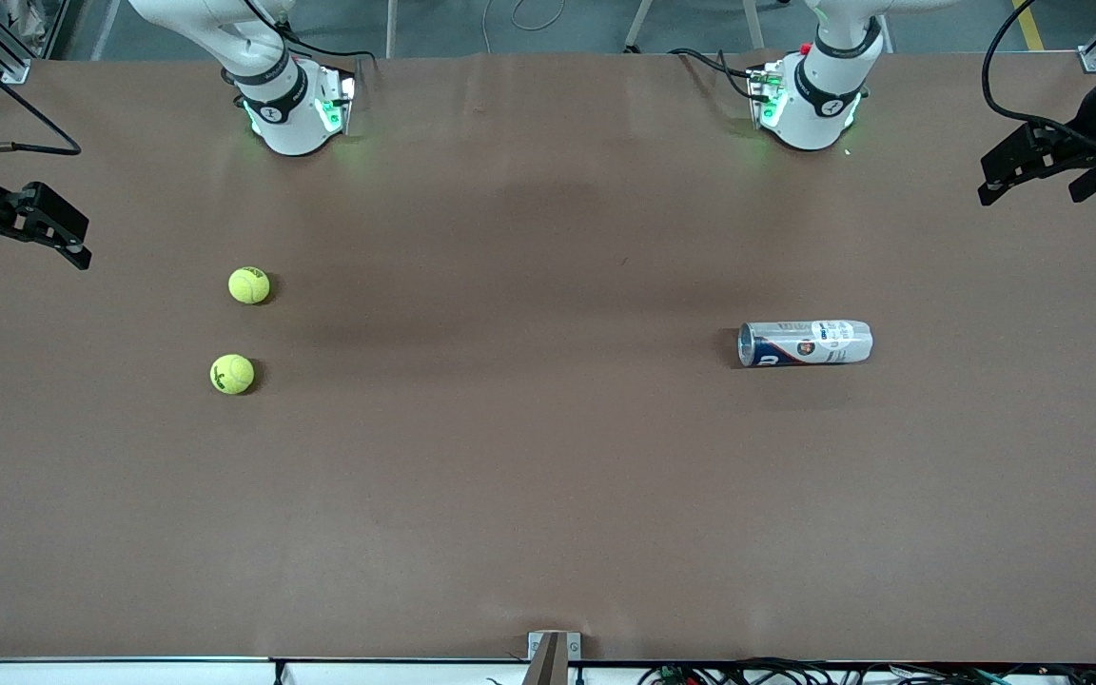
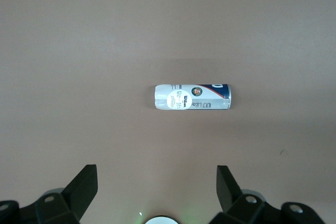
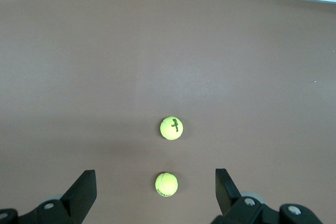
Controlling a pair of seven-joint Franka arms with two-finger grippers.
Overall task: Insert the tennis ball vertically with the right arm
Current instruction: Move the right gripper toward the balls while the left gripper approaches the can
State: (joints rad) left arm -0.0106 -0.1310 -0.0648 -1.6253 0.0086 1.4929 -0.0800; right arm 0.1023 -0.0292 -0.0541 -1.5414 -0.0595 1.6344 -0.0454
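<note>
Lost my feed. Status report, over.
Left gripper and right gripper open, empty, raised at table ends. Two tennis balls on table; can lying sideways. Nothing in the way.

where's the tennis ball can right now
The can lies on its side on the table, toward the left arm's end, apart from both balls.

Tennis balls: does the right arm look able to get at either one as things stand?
Probably yes. Both tennis balls lie bare on the table toward the right arm's end, apart, with nothing over them. The right end effector hangs open near them.
</note>
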